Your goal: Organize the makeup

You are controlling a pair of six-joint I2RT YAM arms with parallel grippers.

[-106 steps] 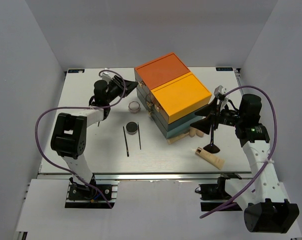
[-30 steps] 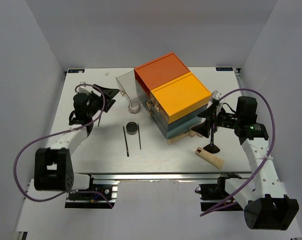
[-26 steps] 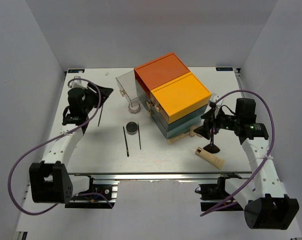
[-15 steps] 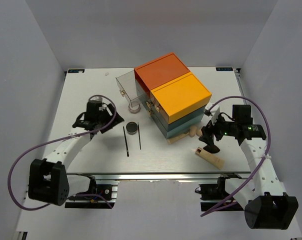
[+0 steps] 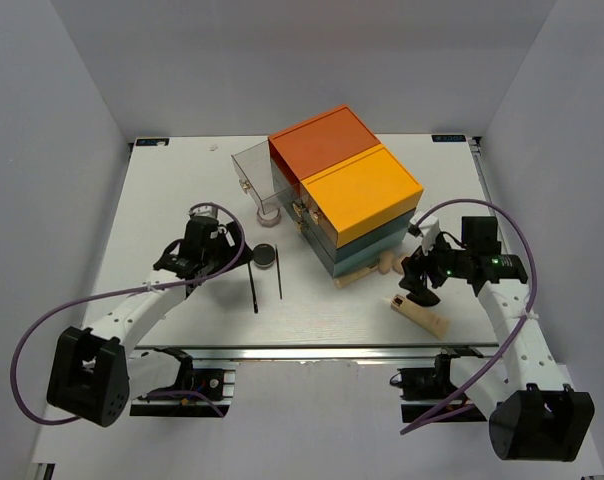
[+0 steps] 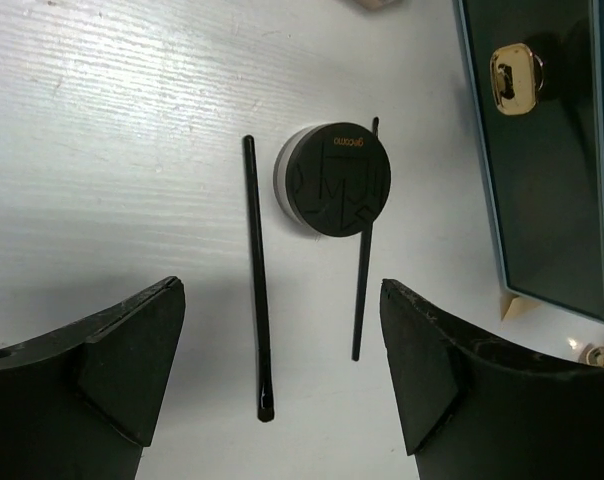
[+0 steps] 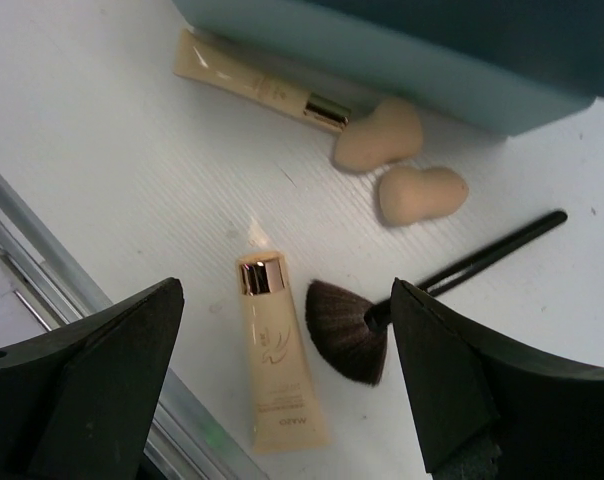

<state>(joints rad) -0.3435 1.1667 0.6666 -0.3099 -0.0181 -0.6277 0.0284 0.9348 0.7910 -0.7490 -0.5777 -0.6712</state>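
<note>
The round black compact [image 5: 265, 255] lies on the table with two thin black sticks [image 5: 253, 283] just in front of it. My left gripper [image 5: 232, 262] is open and empty beside them. In the left wrist view its jaws [image 6: 280, 330] stand wide over the near ends of the sticks [image 6: 255, 280], with the compact [image 6: 332, 180] beyond. The pinkish jar [image 5: 269, 212] sits by the drawer box. My right gripper [image 5: 419, 282] is open and empty above the beige tube [image 7: 280, 360] and the black flared brush [image 7: 352, 330]. Two beige sponges [image 7: 377, 135] and a slim beige tube [image 7: 257, 80] lie by the box.
The orange, yellow and teal drawer box [image 5: 347, 195] fills the middle back. A translucent drawer [image 5: 252, 170] stands pulled out at its left. The teal front with a gold handle [image 6: 515, 70] is right of the sticks. The table's front rail [image 5: 312, 350] runs close to the tube.
The drawer was pulled out early on. My left arm swung from the back left down to the compact and sticks. My right gripper came down and forward over the tube and brush.
</note>
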